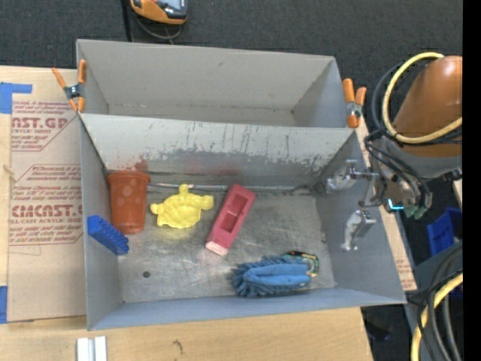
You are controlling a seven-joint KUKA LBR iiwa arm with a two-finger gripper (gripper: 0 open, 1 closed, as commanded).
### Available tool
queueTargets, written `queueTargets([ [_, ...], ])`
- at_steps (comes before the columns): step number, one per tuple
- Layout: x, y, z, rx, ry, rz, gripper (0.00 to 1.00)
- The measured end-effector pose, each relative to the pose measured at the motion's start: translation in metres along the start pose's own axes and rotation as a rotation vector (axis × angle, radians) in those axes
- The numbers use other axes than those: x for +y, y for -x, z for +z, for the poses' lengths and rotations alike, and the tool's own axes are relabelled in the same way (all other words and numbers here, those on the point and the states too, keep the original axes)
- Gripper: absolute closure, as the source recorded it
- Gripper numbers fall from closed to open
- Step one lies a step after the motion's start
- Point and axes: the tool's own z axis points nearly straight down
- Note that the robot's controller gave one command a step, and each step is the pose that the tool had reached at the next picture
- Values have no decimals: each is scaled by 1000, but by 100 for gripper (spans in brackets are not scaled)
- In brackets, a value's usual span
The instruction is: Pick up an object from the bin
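Grey bin [173, 265] below, and the gripper [344, 205] hangs at three o'clock, fingers spread, nothing between them; nearest, at five o'clock, lies a blue fringed duster [274, 275], pink block [230, 218] at centre.

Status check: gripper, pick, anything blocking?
Gripper open, empty, over bin right wall. Nothing picked yet. Nearest: blue brush, pink box. Nothing in between.
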Motion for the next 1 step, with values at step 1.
queueTargets([
  [1, 1, 2, -4, -8, -1, -2, 0],
])
